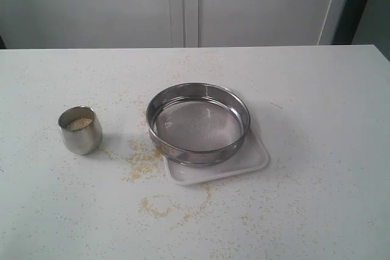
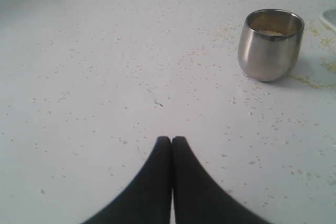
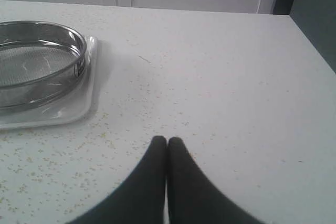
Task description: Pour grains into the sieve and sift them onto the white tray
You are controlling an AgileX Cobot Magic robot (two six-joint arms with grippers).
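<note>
Pouring has not begun: the grains (image 1: 79, 123) sit in the steel cup (image 1: 80, 132), at nine o'clock from the sieve (image 1: 198, 127). The sieve rests empty on the white tray (image 1: 253, 156). The left gripper (image 2: 171, 139) and right gripper (image 3: 167, 139) are pinched closed, holding nothing. Next, the left one likely must open and grasp the cup.

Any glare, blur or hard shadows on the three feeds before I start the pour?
Exterior view: soft even light, the sieve throws only a faint shadow onto the white tray. Left wrist view: steel cup sharp with mild highlights, left gripper a dark, soft-edged silhouette. Right wrist view: bright streaks on the sieve's mesh, right gripper likewise soft.
</note>
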